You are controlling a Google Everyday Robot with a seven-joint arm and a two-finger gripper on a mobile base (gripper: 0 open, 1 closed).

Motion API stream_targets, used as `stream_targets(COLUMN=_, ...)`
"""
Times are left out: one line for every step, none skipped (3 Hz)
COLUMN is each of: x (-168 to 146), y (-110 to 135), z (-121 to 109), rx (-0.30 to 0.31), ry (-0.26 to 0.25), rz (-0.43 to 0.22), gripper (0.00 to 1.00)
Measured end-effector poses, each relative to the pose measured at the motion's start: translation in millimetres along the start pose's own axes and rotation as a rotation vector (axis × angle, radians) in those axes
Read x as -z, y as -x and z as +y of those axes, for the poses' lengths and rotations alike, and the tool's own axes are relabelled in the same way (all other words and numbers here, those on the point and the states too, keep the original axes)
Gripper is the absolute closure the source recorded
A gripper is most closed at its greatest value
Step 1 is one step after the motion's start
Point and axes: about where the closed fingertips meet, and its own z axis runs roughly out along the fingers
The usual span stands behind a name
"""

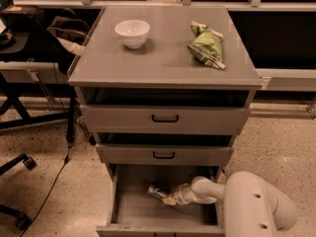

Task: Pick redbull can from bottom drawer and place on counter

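Note:
The bottom drawer [133, 212] stands pulled open, its grey tray interior showing. The redbull can [156, 192] lies on its side in the middle of the drawer floor, silvery with dark patches. My gripper [168, 199] reaches down into the drawer from the right on a white arm, and its tip sits right at the can's right end. The counter [163, 58] is the grey top of the cabinet, above the two shallower drawers.
A white bowl [132, 33] stands at the counter's back left. A green snack bag [207, 45] lies at its back right. The two upper drawers [165, 118] with black handles overhang the bottom one. A chair base [19, 162] and cables are on the floor at left.

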Motion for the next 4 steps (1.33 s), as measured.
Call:
stream_targets(x=16, y=14, z=12, rx=0.026, ry=0.049, rz=-0.04, gripper=1.0)
stream_targets(x=62, y=41, z=28, rx=0.049, ry=0.095, rz=-0.123, gripper=1.0)
stream_targets(x=117, y=64, z=44, rx=0.068, ry=0.103, rz=-0.188, gripper=1.0)
stream_targets(x=182, y=98, z=76, rx=0.122, ry=0.111, rz=-0.227, gripper=1.0)
